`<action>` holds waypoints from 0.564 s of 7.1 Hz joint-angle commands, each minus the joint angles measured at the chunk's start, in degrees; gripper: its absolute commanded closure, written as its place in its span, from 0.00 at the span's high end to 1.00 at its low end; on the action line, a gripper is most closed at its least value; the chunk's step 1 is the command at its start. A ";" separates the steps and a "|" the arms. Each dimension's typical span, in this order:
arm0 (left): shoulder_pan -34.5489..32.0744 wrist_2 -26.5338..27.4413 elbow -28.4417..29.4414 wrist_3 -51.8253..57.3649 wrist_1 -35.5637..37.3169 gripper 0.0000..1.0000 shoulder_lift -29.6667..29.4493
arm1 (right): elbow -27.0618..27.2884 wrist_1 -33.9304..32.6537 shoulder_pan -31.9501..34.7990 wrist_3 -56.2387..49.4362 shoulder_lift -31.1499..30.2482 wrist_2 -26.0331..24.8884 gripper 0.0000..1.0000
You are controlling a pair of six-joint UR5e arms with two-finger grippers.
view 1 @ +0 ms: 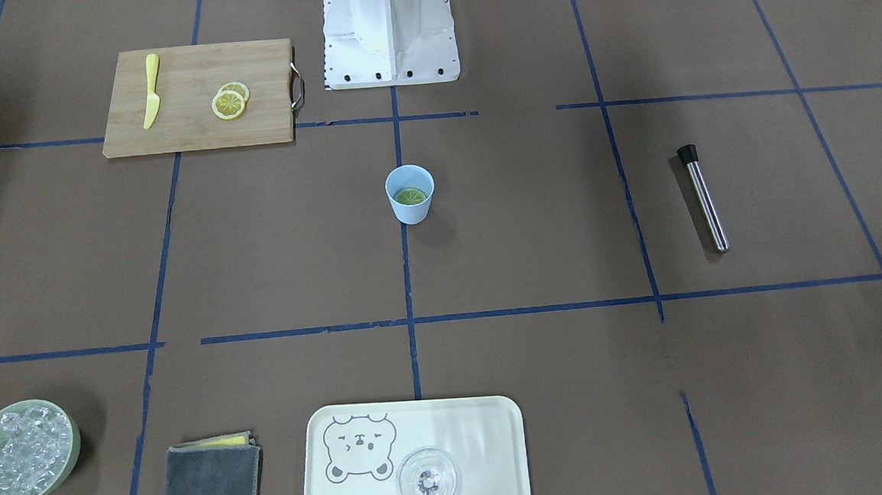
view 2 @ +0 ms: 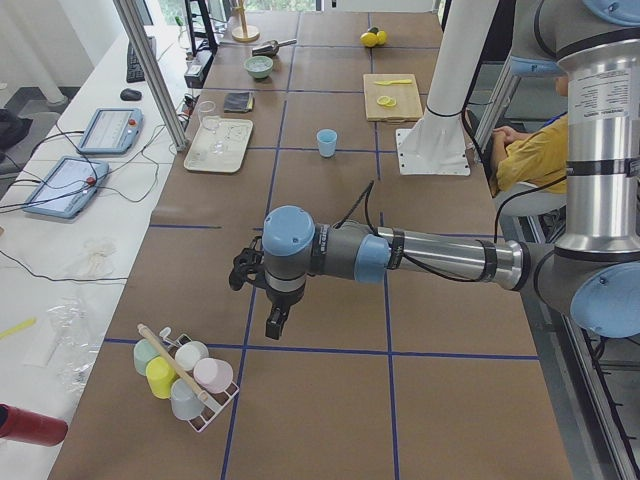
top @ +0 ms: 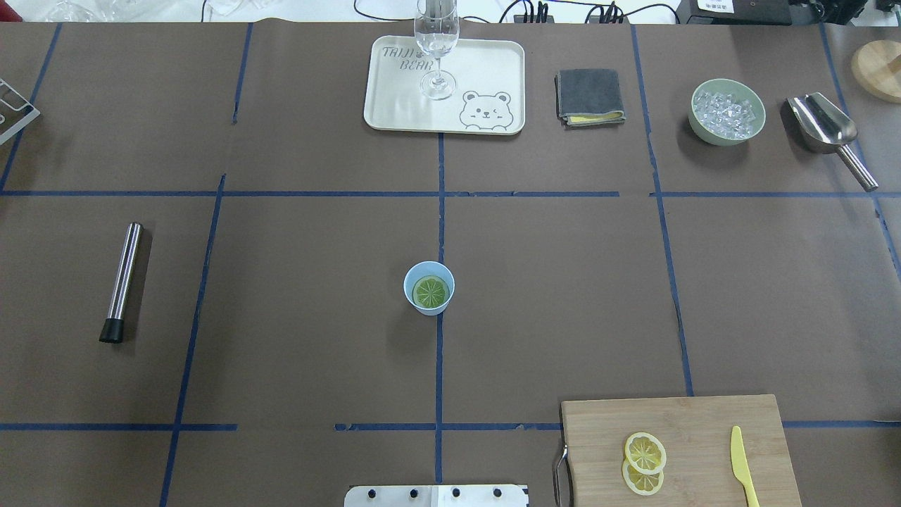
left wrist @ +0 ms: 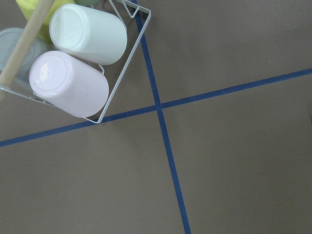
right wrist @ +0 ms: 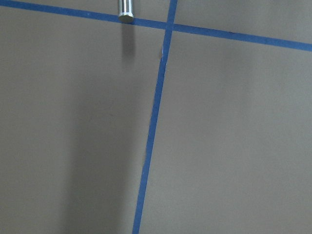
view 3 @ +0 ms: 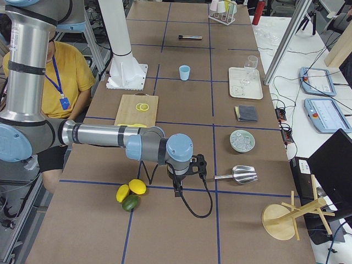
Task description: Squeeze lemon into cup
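The light-blue cup [view 1: 411, 211] stands at the table's middle, and it also shows in the overhead view [top: 410, 283]. A greenish round slice [top: 430, 291] lies flat inside it. Two yellow lemon slices [view 1: 229, 103] overlap on the wooden cutting board [view 1: 193, 71]. They also show in the overhead view [top: 644, 453]. My left gripper [view 2: 274, 324] hangs far off at the table's left end, and I cannot tell if it is open. My right gripper [view 3: 177, 190] hangs at the right end, and I cannot tell its state either. Neither wrist view shows fingers.
A yellow plastic knife [top: 738, 456] lies on the board. A steel rod [top: 123, 280], a tray [top: 394, 105] with a clear glass, a grey cloth [top: 589, 95], an ice bowl [top: 726, 111] and a scoop [top: 825, 128] are spread around. A cup rack [view 2: 185, 378] sits by the left gripper, and whole fruits [view 3: 131, 193] lie by the right.
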 commanded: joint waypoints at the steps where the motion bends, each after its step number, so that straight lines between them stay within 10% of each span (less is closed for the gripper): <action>1: -0.01 0.27 0.57 0.00 -0.17 1.00 2.09 | -0.02 0.01 -0.04 2.57 -0.24 -0.78 1.00; 4: 0.25 -0.08 1.28 -0.44 -0.08 1.00 1.24 | -0.02 0.27 -0.05 4.79 -0.94 -1.40 1.00</action>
